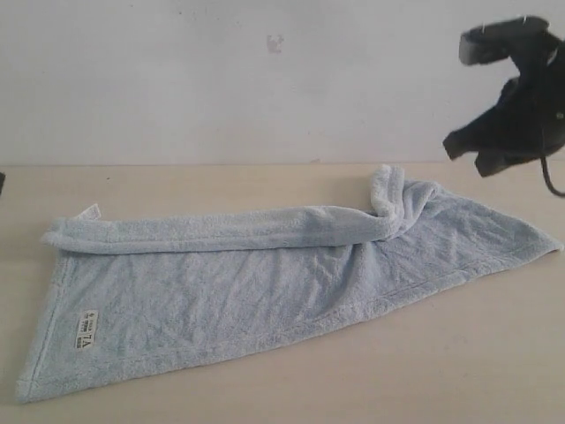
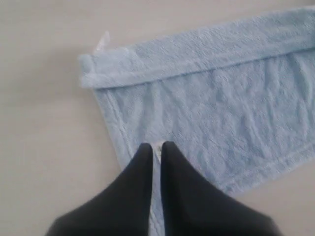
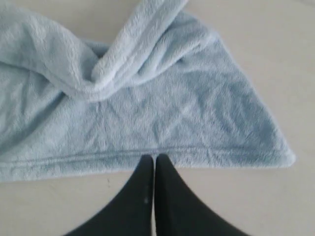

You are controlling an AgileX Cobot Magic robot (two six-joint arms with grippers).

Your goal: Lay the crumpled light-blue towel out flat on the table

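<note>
1. Left gripper [image 2: 156,146], a pair of black tapered fingers, is closed with the tips pressed together. It hangs over the stitched hem at the label end of the large pale light-blue fluffy terry towel [image 1: 265,283]. Nothing shows pinched between the fingers, and they do not touch the cloth.
2. The right gripper [image 3: 154,158], also black and tapered, is closed on nothing. Its tips point at the hem of the end farthest from the small white printed label [image 1: 85,330], close to the pointed corner there.
3. The towel lies on the broad pale beige wood-look table [image 1: 397,371], partly opened out. Its long axis runs from the label end straight across to that pointed corner.
4. The long edge opposite the label's edge is turned over onto the cloth as a thick rolled band [image 1: 221,231]. At the end away from the label, the band twists up into a raised hump [image 1: 393,199].
5. Judged from this, what remains is to unroll that band away from the label's edge.
6. The right gripper is nearer the hump and the left is nearer the band's other end, so each arm has its own end. The pull should run across the long axis, not along it.
</note>
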